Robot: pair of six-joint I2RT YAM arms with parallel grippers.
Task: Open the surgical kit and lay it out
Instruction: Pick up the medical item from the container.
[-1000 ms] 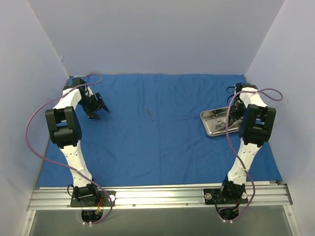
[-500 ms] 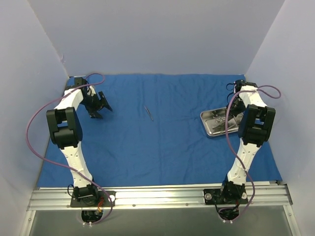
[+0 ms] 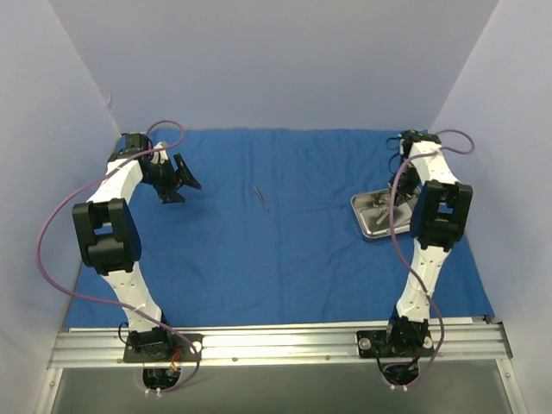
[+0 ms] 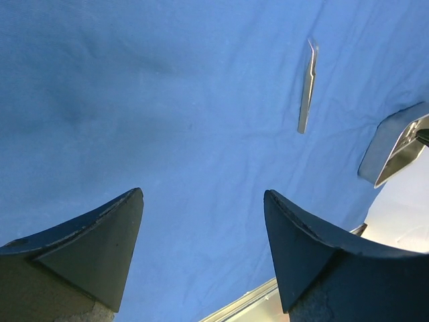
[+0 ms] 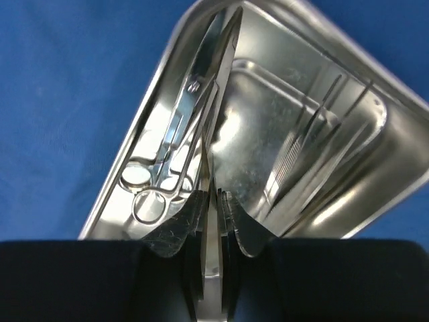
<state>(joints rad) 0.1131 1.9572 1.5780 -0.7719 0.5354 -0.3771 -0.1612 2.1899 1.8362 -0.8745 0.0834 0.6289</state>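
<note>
The royal-blue cloth wrap [image 3: 285, 233] lies spread flat over the table. The steel tray [image 3: 366, 226] sits on it at the right. My right gripper [image 3: 402, 188] hangs over the tray; in the right wrist view it [image 5: 216, 194] is shut on a thin silver instrument [image 5: 221, 87] that points into the tray [image 5: 268, 100]. Scissors [image 5: 167, 154] and ridged forceps [image 5: 305, 151] lie in the tray. A thin silver instrument [image 3: 260, 197] lies alone on the cloth at mid-back and shows in the left wrist view [image 4: 308, 94]. My left gripper [image 3: 177, 179] is open and empty, above the cloth at the back left [image 4: 201, 201].
Grey walls close in the back and both sides. A metal rail [image 3: 276, 341] runs along the near edge with both arm bases on it. A corner of the tray [image 4: 395, 144] shows at the right edge of the left wrist view.
My left gripper has moved back and a little right. My right wrist has moved toward the back, over the tray's far side.
</note>
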